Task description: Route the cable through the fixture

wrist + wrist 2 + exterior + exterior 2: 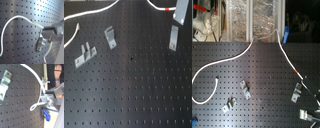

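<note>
The white cable [222, 64] loops over the black perforated board and runs off its far edge. It comes back down on the second exterior view's right with its red-orange band [297, 74]; the band also shows in the first exterior view [166, 9]. My gripper [181, 14] is at the first exterior view's top right, just past the band. In both wrist views the gripper [44, 28] [47, 101] is shut on the cable [15, 18]. A small metal fixture [40, 43] sits right under the gripper; it also shows in the first exterior view [173, 38].
Two more metal brackets stand on the first exterior view's left [110, 36] [84, 54]. The cable's free end [217, 78] lies on the second exterior view's left. A blue part [46, 114] shows beside the gripper. Clear boxes [252, 20] stand behind the board.
</note>
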Robot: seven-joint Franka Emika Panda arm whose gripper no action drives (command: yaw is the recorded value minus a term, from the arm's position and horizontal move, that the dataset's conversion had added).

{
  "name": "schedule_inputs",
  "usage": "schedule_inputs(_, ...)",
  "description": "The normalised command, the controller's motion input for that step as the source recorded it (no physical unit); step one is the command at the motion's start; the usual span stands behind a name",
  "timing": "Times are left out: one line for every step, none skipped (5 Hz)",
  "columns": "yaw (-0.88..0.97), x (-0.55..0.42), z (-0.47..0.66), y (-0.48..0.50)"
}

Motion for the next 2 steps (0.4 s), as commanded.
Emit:
schedule_inputs(0.00,-0.007,0.00,-0.007)
schedule_inputs(0.00,-0.029,0.03,-0.014)
